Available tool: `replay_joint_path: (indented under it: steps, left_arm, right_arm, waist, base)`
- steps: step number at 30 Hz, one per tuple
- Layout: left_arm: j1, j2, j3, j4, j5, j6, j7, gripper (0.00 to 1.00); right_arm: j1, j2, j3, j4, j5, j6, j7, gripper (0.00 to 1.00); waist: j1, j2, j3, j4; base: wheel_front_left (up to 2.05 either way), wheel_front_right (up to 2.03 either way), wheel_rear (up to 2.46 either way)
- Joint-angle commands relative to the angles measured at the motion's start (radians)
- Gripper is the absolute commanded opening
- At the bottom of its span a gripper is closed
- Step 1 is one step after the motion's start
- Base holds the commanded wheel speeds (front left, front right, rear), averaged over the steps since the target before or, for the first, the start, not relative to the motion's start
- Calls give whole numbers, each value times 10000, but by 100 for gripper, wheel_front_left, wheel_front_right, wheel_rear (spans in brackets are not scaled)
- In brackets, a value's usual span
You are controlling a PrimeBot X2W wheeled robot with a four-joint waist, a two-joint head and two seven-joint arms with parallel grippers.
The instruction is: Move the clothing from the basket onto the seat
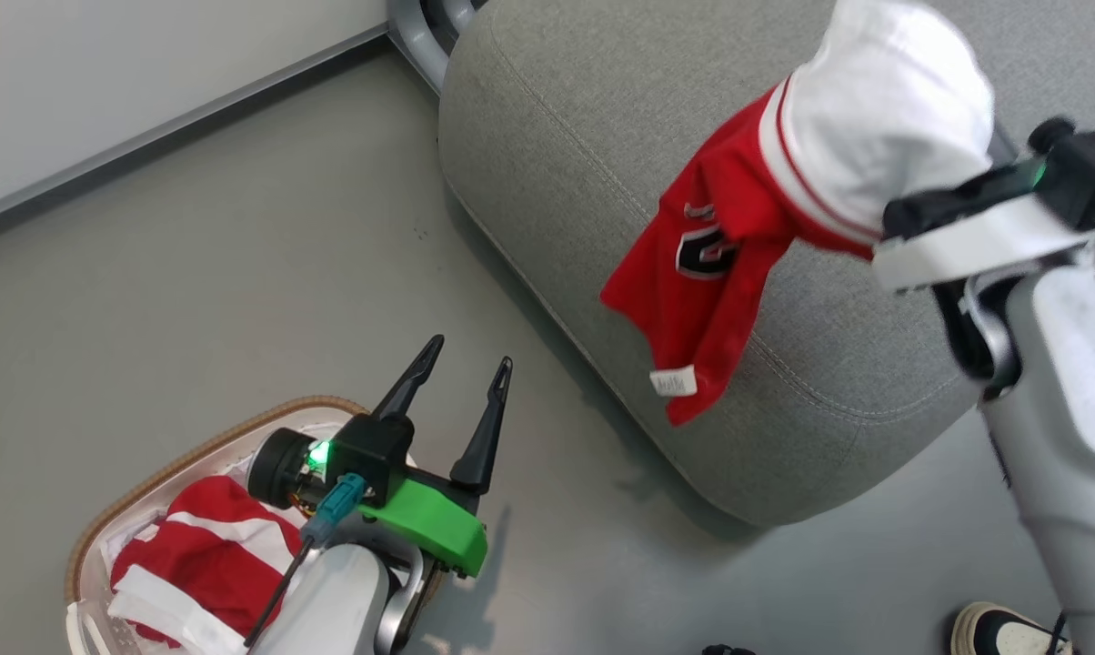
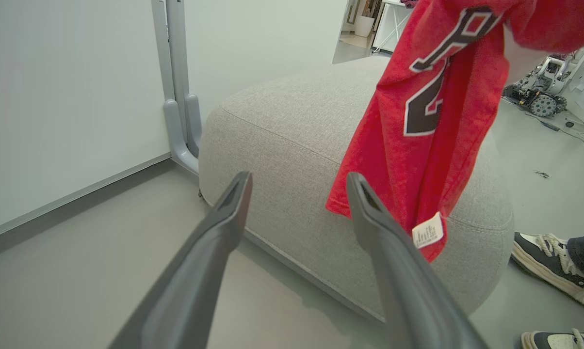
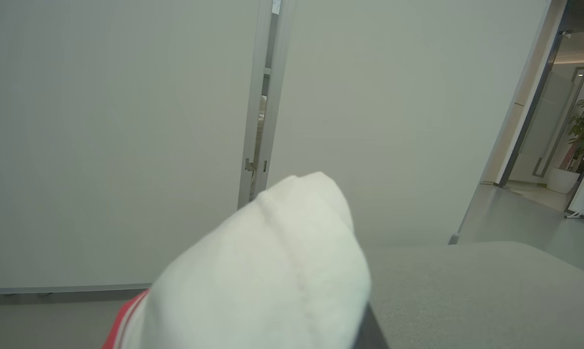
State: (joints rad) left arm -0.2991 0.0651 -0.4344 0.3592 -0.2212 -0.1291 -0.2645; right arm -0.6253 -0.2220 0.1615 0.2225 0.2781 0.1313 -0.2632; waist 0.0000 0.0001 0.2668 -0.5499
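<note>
The left tool (image 1: 470,353) is open by the basket (image 1: 193,450); red clothing (image 1: 211,546) lies in it, behind the fingers; farther off, a red shirt (image 1: 720,273) hangs long-way down from the right tool (image 1: 957,214), over the seat (image 1: 584,136); that tool's fingers grip the shirt.

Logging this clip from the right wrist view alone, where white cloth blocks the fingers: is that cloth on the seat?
Observer: No. It is the white part of a red garment draped over the right gripper; the tagged end hangs in the air by the seat, not laid down.
Operator: Is the basket emptied?
Observer: No, red-and-white clothing lies in the basket.
Operator: And the left gripper?
Observer: The left gripper is open and empty, fingers pointing toward the seat.
</note>
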Motion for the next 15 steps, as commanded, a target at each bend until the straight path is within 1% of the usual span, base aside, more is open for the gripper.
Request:
replay_joint_path:
  steps: [1,2,4,9,12,15]
  left_arm:
    - [-149,164,131,-27,151,-21,-1,100]
    - [-181,165,133,-40,207,-22,1,100]
    - [-286,209,93,-47,235,-23,1,100]
    - [-469,318,51,-34,282,-21,1,100]
    - [-634,337,-63,-32,315,-22,1,100]
    - [-787,348,-71,-29,329,-20,0,100]
  right_arm:
    - [-646,-232,-71,78,-90,-10,-23,0]
    - [-1135,-548,-126,180,-244,-10,-23,0]
    - [-1992,-979,-280,371,-408,-10,-23,0]
    - [-3822,-1907,-856,1027,-728,-10,-21,0]
    - [-4569,-2391,-1258,1646,-913,-10,-18,0]
    - [-5045,-2649,-1357,2211,-1019,-10,-15,0]
  waist:
    - [0,-1,462,23]
    - [0,-1,645,114]
    - [0,-1,922,329]
    - [0,-1,1517,851]
    - [0,-1,1859,1204]
    - [0,-1,2155,1480]
  base:
    - [0,0,0]
    - [0,0,0]
    - [0,0,0]
    - [0,0,0]
    - [0,0,0]
    - [0,0,0]
